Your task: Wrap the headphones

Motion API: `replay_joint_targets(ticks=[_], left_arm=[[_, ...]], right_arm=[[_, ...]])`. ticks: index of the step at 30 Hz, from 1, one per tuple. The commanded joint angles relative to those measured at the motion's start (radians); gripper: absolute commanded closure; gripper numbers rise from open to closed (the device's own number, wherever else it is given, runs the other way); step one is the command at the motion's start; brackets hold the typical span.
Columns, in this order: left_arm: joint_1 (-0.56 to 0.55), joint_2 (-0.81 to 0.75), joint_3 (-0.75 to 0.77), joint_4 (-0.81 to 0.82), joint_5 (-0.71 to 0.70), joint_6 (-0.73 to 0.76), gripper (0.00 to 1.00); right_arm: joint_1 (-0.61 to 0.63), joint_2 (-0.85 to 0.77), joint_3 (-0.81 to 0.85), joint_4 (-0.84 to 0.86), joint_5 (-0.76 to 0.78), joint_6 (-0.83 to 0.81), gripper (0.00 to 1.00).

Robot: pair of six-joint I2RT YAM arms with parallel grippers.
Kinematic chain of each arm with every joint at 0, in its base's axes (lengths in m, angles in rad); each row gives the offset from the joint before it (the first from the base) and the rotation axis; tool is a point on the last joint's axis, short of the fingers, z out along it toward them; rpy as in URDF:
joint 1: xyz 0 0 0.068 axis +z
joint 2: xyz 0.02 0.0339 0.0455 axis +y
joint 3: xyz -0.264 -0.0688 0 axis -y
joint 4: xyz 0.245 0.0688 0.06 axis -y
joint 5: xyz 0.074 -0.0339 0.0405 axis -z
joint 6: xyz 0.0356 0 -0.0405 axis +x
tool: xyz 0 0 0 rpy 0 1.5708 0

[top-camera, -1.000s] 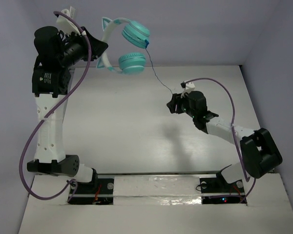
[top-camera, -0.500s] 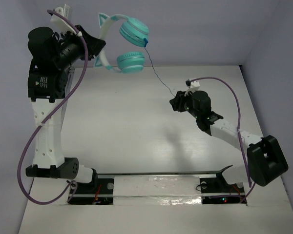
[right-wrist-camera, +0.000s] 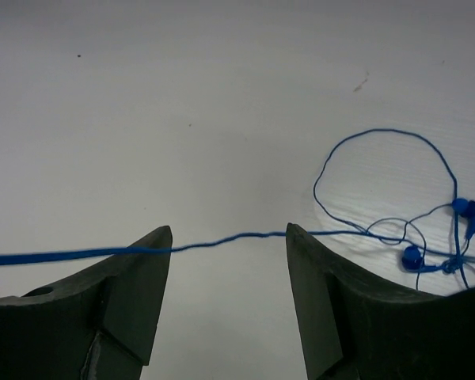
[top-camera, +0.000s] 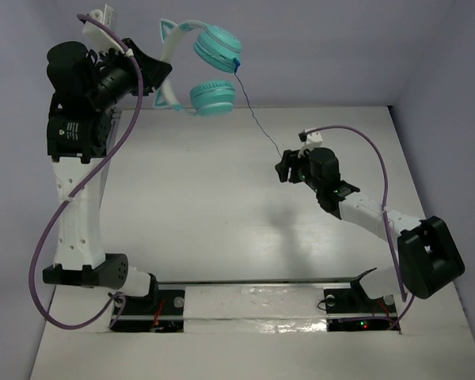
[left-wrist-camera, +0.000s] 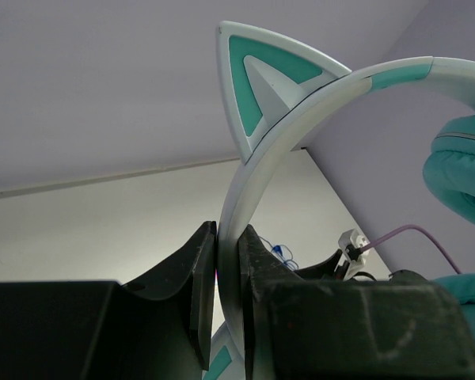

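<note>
Headphones [top-camera: 218,49]: a teal over-ear pair with a pale headband [left-wrist-camera: 253,166] and cat-ear points, held in the air above the far left part of the table. In the top view the two round earcups sit one above the other.
Table [top-camera: 190,206]: a plain white surface with pale walls behind it and to its right.
Left arm [top-camera: 79,198]: stands tall over the table's left edge, with its black wrist turned toward the table's far side.
Right arm [top-camera: 364,214]: reaches low from the table's near right corner toward its middle.
Purple cables [top-camera: 103,166]: thick cables, one looping along each arm above the table.
Cord [top-camera: 253,119]: thin and dark blue, slanting from the upper earcup down to the table's right half. In the right wrist view it crosses the frame, and its far end lies on the table in loose loops with small blue knobs.
Left gripper [left-wrist-camera: 227,237]: both fingers are pressed tight against the headband, high above the table's far left.
Right gripper [right-wrist-camera: 228,237]: low over the table's right half with its fingers spread wide. The cord passes across the gap between the tips, and neither finger pinches it.
</note>
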Motion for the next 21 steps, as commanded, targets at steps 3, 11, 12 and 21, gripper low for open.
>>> replay_joint_targets(ticks=[3, 11, 12, 21], left_arm=[[-0.001, -0.086, -0.001, 0.107, 0.03, -0.042, 1.0], [-0.001, -0.091, 0.0, 0.115, 0.045, -0.058, 1.0], [-0.001, -0.076, 0.009, 0.113, 0.059, -0.061, 1.0], [-0.001, -0.032, -0.078, 0.194, -0.011, -0.118, 1.0]], right_arm=[[0.004, 0.017, 0.018, 0.206, -0.042, -0.109, 0.35], [0.004, 0.086, 0.009, 0.319, -0.179, -0.089, 0.48], [0.004, 0.09, 0.0, 0.344, -0.195, -0.054, 0.51], [0.039, 0.11, -0.013, 0.373, -0.287, 0.149, 0.94]])
